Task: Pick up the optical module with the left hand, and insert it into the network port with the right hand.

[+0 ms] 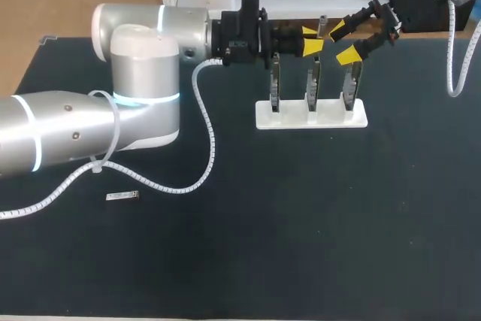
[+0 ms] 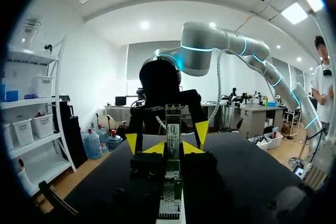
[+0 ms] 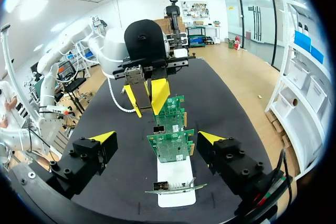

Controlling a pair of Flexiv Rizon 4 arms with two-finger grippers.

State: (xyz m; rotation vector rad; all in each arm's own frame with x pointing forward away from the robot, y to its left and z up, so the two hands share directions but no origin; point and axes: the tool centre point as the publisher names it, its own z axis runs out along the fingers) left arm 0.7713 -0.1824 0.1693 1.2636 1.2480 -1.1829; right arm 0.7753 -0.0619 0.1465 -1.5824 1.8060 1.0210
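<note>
- The slim silver optical module [image 2: 173, 121] sits in our left gripper [image 2: 174, 148]. The yellow tips press on it from both sides and its free end sticks out past them.
- In the head view the left gripper [image 1: 310, 40] hangs in the air above the white base [image 1: 312, 116], over the row of cards, and is clear of both.
- Our right gripper [image 1: 343, 43] is also above the white base, at its right-hand end, facing the left gripper.
- Its fingers are spread wide. In the left wrist view its yellow tips [image 2: 202, 132] stand on either side of the module's free end with a gap on each side, so it grasps nothing.
- From the right wrist view, the right gripper [image 3: 156, 137] looks along the row of cards, and the left gripper [image 3: 146, 97] shows beyond and above the farthest card.
- Three green network cards [image 3: 170, 140] stand upright in a row on the flat white base [image 3: 176, 174], each with a metal bracket.
- A small silver bar [image 1: 122, 196], similar in look to a module, lies flat on the black table top [image 1: 301, 223]. It is well apart from the white base, on the left arm's side and nearer the table's front.
</note>
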